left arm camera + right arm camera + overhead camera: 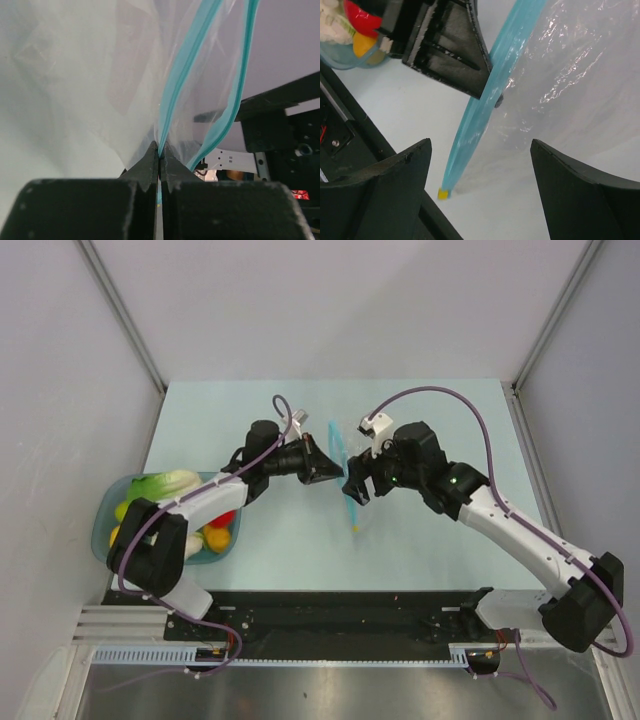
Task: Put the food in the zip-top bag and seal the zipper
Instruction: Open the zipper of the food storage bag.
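The zip-top bag stands on edge in the middle of the pale table, held up between two black-and-white arms that meet over it. The left gripper is clenched on one lip of the bag's mouth, its fingers pinched hard together on the blue strip. The right gripper hangs released, jaws spread wide either side of the lower end of that strip and touching nothing. The teal bowl sits well apart at the table's left edge, partly under the left arm, and the food lies heaped in it, a red apple among the pieces; none shows inside the bag. The zipper is parted, its two tracks diverging above the pinch. The step in hand looks like opening the mouth. To do it well, the right jaws should close on the free lip only, not both tracks, then draw it gently away so the limp film does not collapse. The obstacle is that both arms are busy here while the food waits across the table. A small yellow tab marks the strip's end.
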Controlling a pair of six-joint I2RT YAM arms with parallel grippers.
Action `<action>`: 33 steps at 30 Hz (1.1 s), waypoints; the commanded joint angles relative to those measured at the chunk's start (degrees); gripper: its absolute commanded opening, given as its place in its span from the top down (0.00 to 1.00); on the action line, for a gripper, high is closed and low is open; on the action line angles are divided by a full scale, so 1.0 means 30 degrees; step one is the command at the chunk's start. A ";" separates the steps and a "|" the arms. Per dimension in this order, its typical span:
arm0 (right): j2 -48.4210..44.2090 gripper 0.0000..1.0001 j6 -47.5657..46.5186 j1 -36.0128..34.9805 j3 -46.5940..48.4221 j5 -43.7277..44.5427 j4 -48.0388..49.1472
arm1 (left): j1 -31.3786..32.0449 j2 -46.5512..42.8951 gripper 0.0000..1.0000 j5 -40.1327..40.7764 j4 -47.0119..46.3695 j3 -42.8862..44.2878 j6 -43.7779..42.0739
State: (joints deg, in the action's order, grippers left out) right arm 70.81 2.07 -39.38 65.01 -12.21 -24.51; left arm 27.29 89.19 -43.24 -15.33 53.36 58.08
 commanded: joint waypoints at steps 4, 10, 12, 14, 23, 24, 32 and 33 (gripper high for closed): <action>0.0949 0.16 0.1274 -0.0146 0.1941 0.2044 0.1520 | 0.0279 -0.1427 1.00 -0.0087 0.0216 0.2333 0.0036; 0.0979 0.49 0.0778 -0.0059 0.2351 0.4881 0.1492 | 0.0747 -0.1867 1.00 -0.0059 0.2121 0.4095 -0.1283; 0.0774 0.50 0.0544 0.0233 0.2672 0.5212 0.1114 | 0.0747 -0.1955 1.00 -0.0028 0.2793 0.4155 -0.1461; 0.0657 0.54 0.0426 0.0818 0.2879 0.4978 0.0731 | 0.0718 -0.2102 1.00 -0.0058 0.3205 0.4097 -0.1899; 0.0773 0.63 0.0774 0.4388 0.2850 0.0592 0.0084 | 0.0806 -0.2015 1.00 -0.0585 0.2826 0.3511 -0.1989; 0.0802 0.61 0.0950 0.4569 0.2821 0.0032 0.0259 | 0.0864 -0.1898 1.00 -0.0672 0.2797 0.3511 -0.1989; 0.1299 0.87 0.0076 0.5067 0.3141 -0.1789 -0.1200 | 0.0807 -0.1780 1.00 -0.1813 0.2123 0.3861 -0.1783; 0.1358 1.00 -0.0507 0.5591 0.3375 -0.1819 -0.2248 | 0.0777 -0.1751 1.00 -0.1845 0.2297 0.4007 -0.1958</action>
State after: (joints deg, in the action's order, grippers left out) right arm 74.32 3.84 -24.84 71.46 -14.44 -25.98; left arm 29.56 84.90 -45.45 -6.26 63.75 53.45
